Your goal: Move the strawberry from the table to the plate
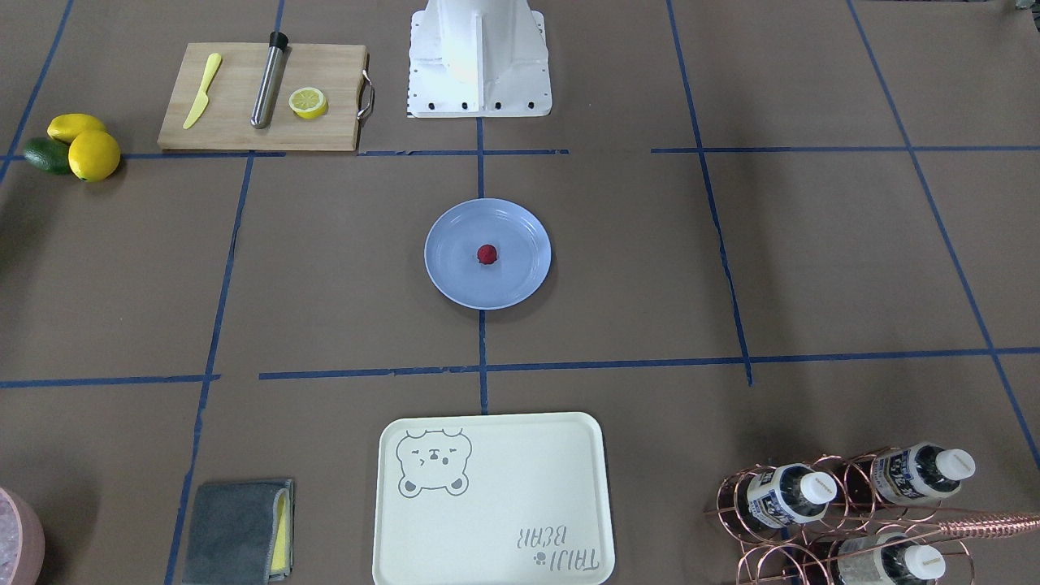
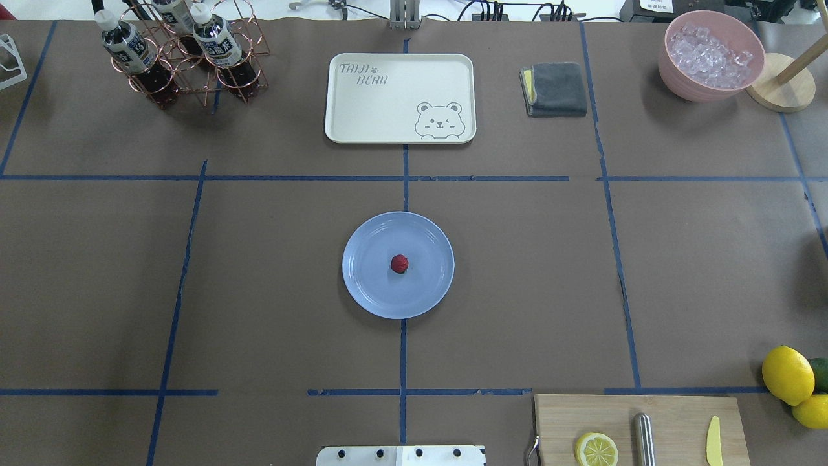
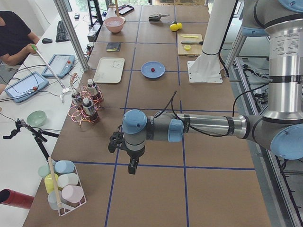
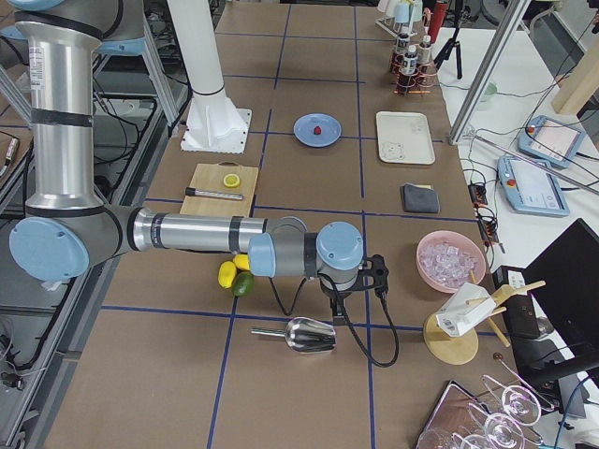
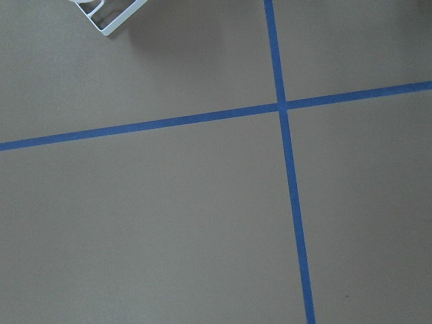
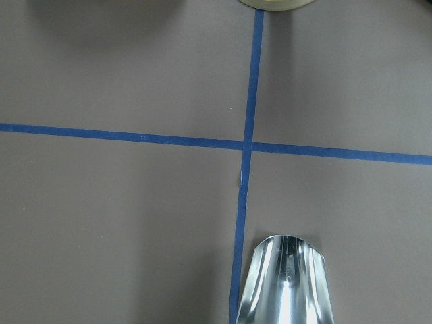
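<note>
Strawberry [image 2: 399,263] sits centred on plate [image 2: 369,288]: placement judged complete, no move needed. Left hand [image 3: 132,167], right hand [image 4: 331,296]: open or shut cannot be told.

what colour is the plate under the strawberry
The plate is plain pale blue, clearest in the overhead exterior view.

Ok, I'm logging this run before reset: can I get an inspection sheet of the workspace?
Surface: table, brown paper with blue tape grid.
Job's things: strawberry lies on the plate, near its middle.
Clutter: bear tray, cutting board, lemons, bottles, cloth, ice bowl, scoop.
Grippers: left gripper and right gripper far from the plate; open or shut unclear.
Cables: black cable at each wrist.
Surroundings: person at a white bench.
</note>
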Controlling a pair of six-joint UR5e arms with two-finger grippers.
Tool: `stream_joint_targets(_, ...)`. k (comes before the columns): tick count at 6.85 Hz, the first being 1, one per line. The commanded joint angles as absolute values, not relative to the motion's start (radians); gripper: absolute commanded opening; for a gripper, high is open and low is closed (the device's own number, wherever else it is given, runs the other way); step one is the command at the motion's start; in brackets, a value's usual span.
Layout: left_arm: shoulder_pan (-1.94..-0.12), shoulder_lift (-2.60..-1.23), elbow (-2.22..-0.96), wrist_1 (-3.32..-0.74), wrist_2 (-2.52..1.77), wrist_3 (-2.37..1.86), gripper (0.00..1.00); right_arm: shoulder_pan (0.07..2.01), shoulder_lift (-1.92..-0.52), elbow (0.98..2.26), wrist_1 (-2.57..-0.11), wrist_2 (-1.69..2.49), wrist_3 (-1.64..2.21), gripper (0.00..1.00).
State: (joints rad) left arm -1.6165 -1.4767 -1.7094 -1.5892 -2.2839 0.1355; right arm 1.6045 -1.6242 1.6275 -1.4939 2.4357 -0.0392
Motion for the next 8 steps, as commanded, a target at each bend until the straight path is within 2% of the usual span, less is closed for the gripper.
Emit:
stream_joint_targets(1, -1.615, -1.477, -1.703, -1.637, -2.284, 0.102, 1.0, 1.605, -1.623, 1.629, -1.493, 2.436, -0.038, 1.0)
stream_joint_targets(8, -1.615, -1.48, -1.703, -1.675, -2.284, 0.003, 1.0, 1.605, -1.614, 1.628, -1.493, 2.436, -0.035, 1.0)
